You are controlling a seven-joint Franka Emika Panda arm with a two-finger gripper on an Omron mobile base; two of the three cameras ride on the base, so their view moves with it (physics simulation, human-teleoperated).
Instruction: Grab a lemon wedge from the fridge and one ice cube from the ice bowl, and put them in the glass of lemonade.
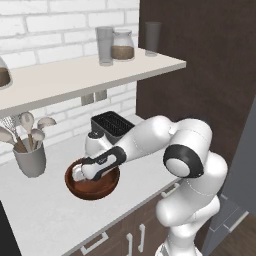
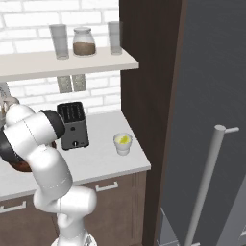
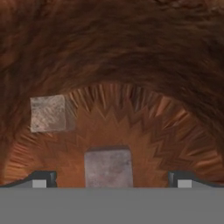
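Note:
The reddish-brown ice bowl (image 1: 95,190) sits on the counter, and my gripper (image 1: 79,176) reaches down inside it. In the hand view my gripper (image 3: 111,179) is open, its fingertips (image 3: 41,179) wide apart on either side of a pale grey ice cube (image 3: 108,167) on the bowl's floor (image 3: 131,52). A second ice cube (image 3: 48,113) lies further up on the left. The glass of lemonade (image 2: 123,143) stands on the counter near the fridge (image 2: 206,182). Yellow shows in the glass; I cannot tell whether it is liquid or the lemon wedge.
A black toaster (image 1: 112,125) stands just behind the bowl, and a grey utensil cup (image 1: 30,159) with spoons is to its left. Above, a shelf (image 1: 75,75) carries tall glasses and a lidded jar. The fridge door (image 1: 245,165) is at the right.

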